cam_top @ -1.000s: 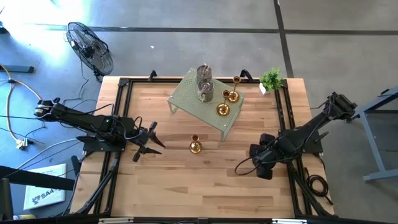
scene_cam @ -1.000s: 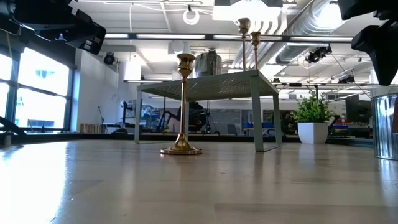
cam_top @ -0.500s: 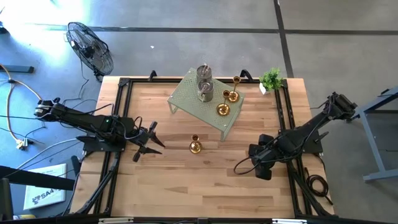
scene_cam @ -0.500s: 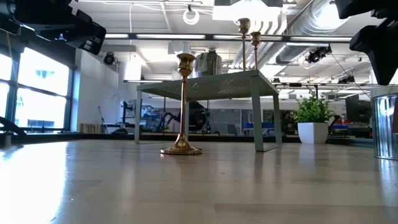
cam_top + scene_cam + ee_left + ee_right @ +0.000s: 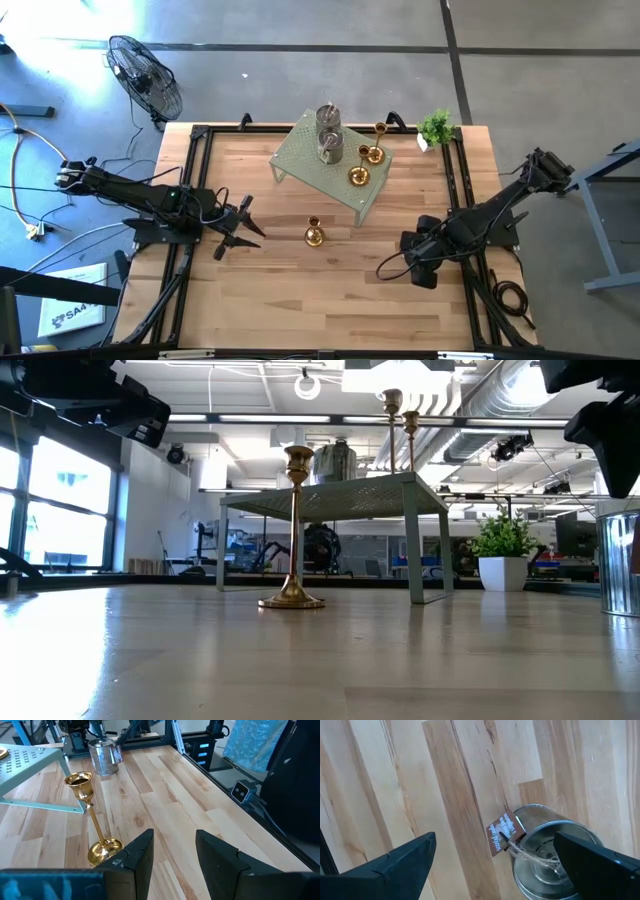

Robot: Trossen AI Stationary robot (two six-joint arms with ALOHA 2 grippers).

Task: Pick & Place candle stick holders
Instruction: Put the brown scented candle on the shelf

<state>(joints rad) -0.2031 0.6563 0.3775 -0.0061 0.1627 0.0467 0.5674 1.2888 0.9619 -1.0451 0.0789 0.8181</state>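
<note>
A gold candle stick holder [image 5: 314, 235] stands upright on its round base on the table, also in the low view [image 5: 292, 530] and the left wrist view [image 5: 92, 820]. My left gripper [image 5: 245, 228] is open and empty to its left, fingers [image 5: 142, 852] pointing toward it. My right gripper [image 5: 418, 258] is wide open above a grey-silver cup [image 5: 550, 857] with a brown tag [image 5: 504, 832]; the cup stands on the table between the spread fingers and is untouched. More gold holders [image 5: 358, 175] and two grey-silver cups [image 5: 328, 145] stand on the pale green rack [image 5: 300, 160].
The pale green perforated rack stands on its legs at the table's far middle [image 5: 340, 500]. A small potted plant [image 5: 435, 127] sits at the far right corner. Black rails [image 5: 190, 180] run along the table's left and right sides. Bare wood lies along the near edge.
</note>
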